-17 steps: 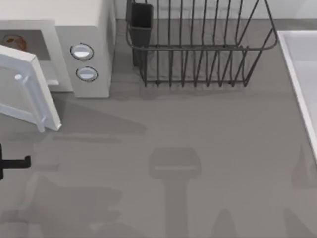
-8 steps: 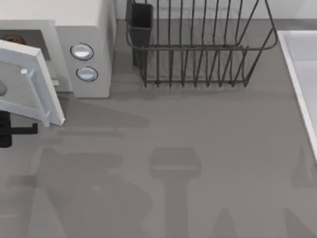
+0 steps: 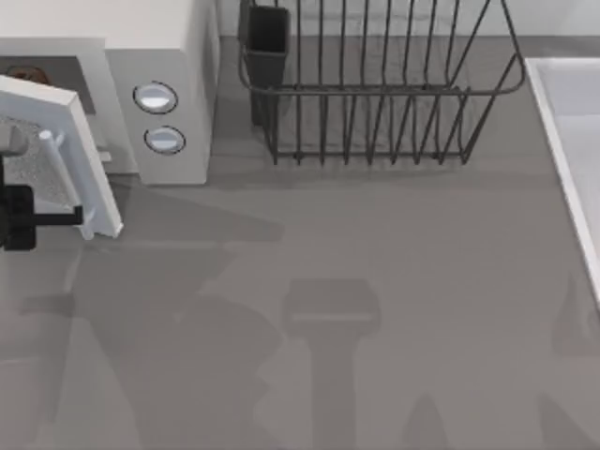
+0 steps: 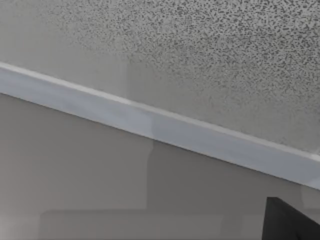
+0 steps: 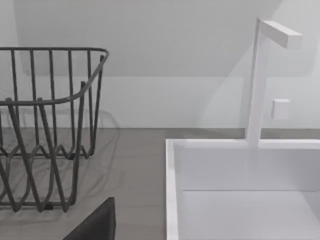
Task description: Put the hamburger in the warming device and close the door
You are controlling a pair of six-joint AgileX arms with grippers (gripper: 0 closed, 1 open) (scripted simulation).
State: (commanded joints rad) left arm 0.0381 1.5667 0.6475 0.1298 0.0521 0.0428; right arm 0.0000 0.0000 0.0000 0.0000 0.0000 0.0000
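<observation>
left gripper [image 3: 66,218] vs door [image 3: 56,141] front, touching

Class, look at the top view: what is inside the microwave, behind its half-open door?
Inside the microwave, a sliver of the hamburger shows above the door. The door covers the lower part of the grey interior. The left pincer is against the door's outer face.

1. The left gripper [image 3: 42,219] is matte black, with a blocky body and a thin, straight, bar-like finger [image 3: 58,218] projecting from it.
2. In the left wrist view, one flat black finger [image 4: 287,220] shows with a sharp, angled edge.
3. In the right wrist view, a dark charcoal, wedge-shaped finger [image 5: 95,225] appears, smooth and unmarked.
</observation>
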